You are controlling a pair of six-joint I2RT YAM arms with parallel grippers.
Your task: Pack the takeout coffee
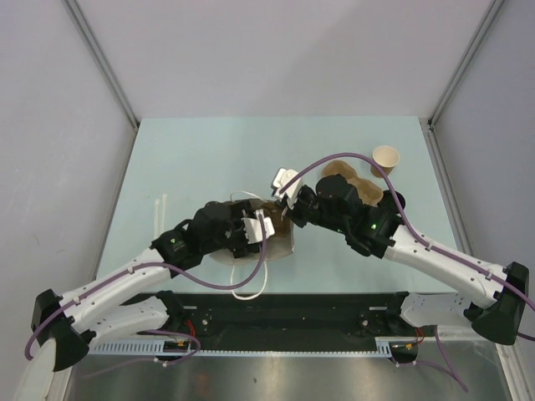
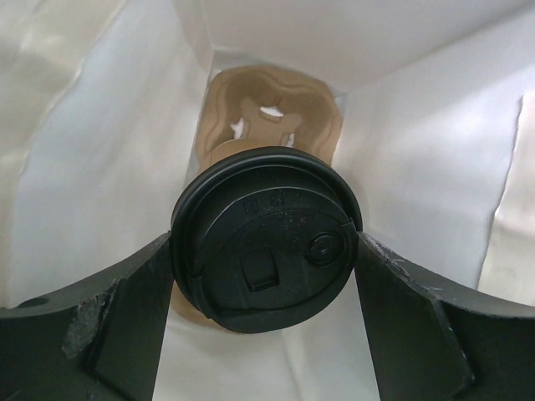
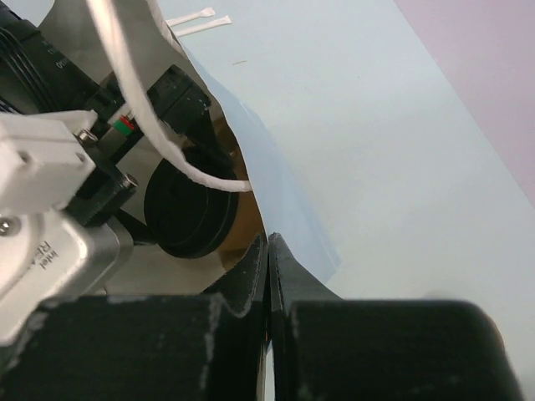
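Observation:
The takeout coffee, a tan paper cup with a black lid point(image 2: 266, 238), sits between my left gripper's fingers point(image 2: 125, 309), which press on both sides of the lid. My left gripper point(image 1: 261, 229) holds it inside the open paper bag point(image 1: 282, 247), above a brown pulp carrier point(image 2: 272, 117) at the bag's bottom. My right gripper point(image 3: 269, 244) is shut on the bag's rim point(image 3: 280, 196) and holds the mouth open. In that view the lid point(image 3: 188, 213) shows inside the bag. The cup's body is mostly hidden.
A second open tan cup point(image 1: 385, 158) stands at the back right. Brown pulp shapes point(image 1: 351, 180) lie behind my right arm. Two white paper-wrapped straws lie at the left. The bag's white handle point(image 1: 251, 284) loops toward the near edge.

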